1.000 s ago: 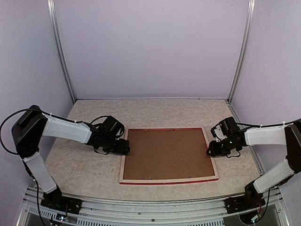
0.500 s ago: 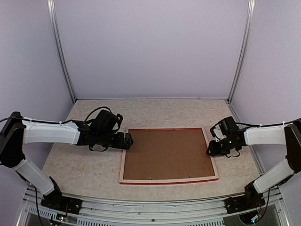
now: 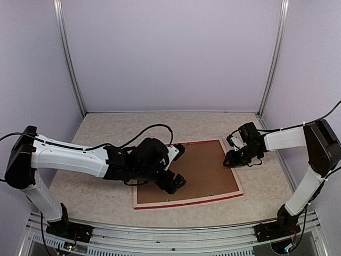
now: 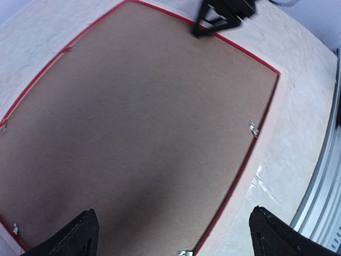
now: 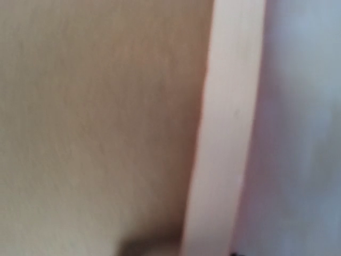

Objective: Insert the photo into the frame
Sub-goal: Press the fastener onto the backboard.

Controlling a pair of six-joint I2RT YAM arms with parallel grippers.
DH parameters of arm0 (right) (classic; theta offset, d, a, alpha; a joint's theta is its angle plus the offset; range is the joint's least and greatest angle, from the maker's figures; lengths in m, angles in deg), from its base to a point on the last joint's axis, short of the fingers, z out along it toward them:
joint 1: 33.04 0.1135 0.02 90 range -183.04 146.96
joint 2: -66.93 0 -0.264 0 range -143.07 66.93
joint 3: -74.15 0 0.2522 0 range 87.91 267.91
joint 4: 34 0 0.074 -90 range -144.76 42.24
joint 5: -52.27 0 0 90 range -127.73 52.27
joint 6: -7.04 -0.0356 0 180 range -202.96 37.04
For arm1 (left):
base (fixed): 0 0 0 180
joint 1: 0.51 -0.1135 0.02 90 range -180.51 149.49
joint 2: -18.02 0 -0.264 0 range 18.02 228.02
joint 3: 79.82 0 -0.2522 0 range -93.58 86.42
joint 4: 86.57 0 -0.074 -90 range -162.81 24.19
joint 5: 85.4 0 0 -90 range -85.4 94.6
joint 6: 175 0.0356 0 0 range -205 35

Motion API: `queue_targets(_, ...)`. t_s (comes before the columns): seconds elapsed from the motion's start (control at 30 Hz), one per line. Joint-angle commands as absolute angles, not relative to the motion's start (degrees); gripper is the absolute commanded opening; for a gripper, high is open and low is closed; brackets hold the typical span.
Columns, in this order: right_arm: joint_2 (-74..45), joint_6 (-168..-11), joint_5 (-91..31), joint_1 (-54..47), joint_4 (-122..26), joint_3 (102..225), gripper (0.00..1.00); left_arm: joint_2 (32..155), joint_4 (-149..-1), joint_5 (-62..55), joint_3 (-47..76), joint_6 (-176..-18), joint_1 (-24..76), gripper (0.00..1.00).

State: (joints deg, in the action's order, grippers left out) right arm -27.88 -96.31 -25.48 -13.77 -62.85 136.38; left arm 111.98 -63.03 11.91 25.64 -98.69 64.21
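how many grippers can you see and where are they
2. The left gripper, jaws wide open, is over the brown backing board inside the frame. The right gripper is at the frame's right edge, its jaw state unclear. None appears hidden.

One red-edged frame (image 3: pixel 186 201), one brown backing board (image 3: pixel 205 165), two robot arms, left arm (image 3: pixel 69 157) and right arm (image 3: pixel 285 140), one table (image 3: pixel 106 128)

Red-edged pale wood frame (image 3: pixel 186 202), plain brown backing board (image 3: pixel 205 170), mottled beige table (image 3: pixel 90 186), lilac walls (image 3: pixel 170 53)
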Motion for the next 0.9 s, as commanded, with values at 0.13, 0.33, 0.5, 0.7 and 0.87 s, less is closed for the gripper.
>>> queue_targets(0.13, -28.6, -93.8, -23.9, -13.9, -65.4, 145.2, 0.64, 126.2, -53.9, 11.0, 12.3, -89.1, 72.5, 0.93)
queue_targets(0.33, -22.4, -94.6, -26.2, -14.1, -69.5, 144.0, 0.74, 134.4, -50.7, 12.1, 6.9, -87.3, 73.7, 0.83)
queue_targets(0.5, -16.4, -96.4, -26.8, -14.1, -70.2, 138.9, 0.74, 137.0, -50.2, 13.2, 5.8, -85.8, 74.0, 0.66)
queue_targets(0.7, -10.5, -98.6, -28.4, -14.2, -71.1, 133.2, 0.74, 138.4, -49.9, 13.4, 5.7, -83.9, 74.2, 0.38)
queue_targets(0.87, -8.3, -99.9, -28.7, -14.2, -73.4, 131.1, 0.76, 138.5, -49.8, 12.7, 6.1, -84.5, 74.2, 0.16)
